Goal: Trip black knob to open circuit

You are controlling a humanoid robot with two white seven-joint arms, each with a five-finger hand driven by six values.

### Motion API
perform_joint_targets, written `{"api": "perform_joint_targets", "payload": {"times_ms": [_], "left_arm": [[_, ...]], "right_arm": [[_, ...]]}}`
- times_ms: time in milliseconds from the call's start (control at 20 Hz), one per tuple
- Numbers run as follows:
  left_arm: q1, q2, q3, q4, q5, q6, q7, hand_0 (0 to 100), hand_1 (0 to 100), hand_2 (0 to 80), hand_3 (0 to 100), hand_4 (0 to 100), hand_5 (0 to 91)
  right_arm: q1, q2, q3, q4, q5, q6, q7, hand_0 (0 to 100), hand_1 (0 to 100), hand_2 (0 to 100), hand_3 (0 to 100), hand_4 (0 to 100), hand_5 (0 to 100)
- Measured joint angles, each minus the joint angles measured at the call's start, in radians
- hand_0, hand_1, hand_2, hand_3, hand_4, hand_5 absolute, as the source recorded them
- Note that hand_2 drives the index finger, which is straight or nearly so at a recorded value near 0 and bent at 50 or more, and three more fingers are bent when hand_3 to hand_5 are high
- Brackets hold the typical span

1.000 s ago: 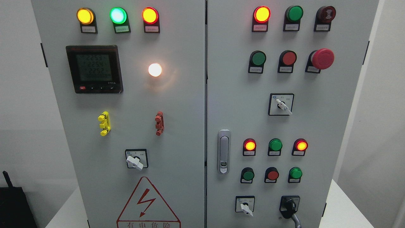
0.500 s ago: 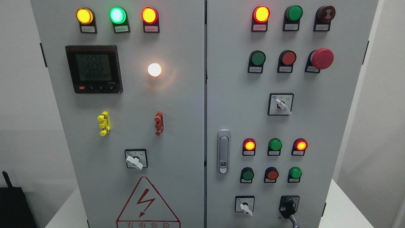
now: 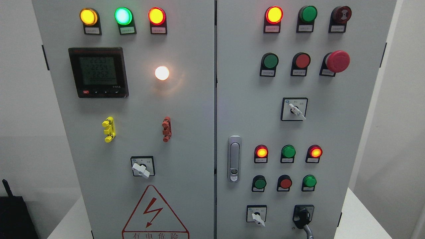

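Observation:
The black knob [image 3: 302, 216] sits on a black square plate at the bottom right of the grey cabinet's right door [image 3: 252, 99]. A grey stem [image 3: 308, 232] runs from it down and to the right, out of the picture's bottom edge. I cannot tell whether that stem belongs to the knob. Neither of my hands shows in the head view, and nothing touches the knob apart from that stem.
Three white selector switches [image 3: 141, 169] [image 3: 257, 217] [image 3: 295, 111] sit on the doors. A red mushroom button [image 3: 337, 61], lit lamps, push buttons, a meter [image 3: 98, 72] and a door latch [image 3: 234, 158] fill the panels. White table [image 3: 358, 219] edges show at both lower sides.

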Motion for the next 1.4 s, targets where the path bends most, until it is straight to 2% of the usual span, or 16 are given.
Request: {"api": "perform_joint_targets", "payload": {"times_ms": [1400], "left_arm": [[0.000,0.000,0.000,0.000,0.000,0.000,0.000,12,39,0.0,0,0,0.0]], "right_arm": [[-0.003,0.002,0.002,0.000,0.000,0.002,0.000,0,4,0,100,100,100]]}}
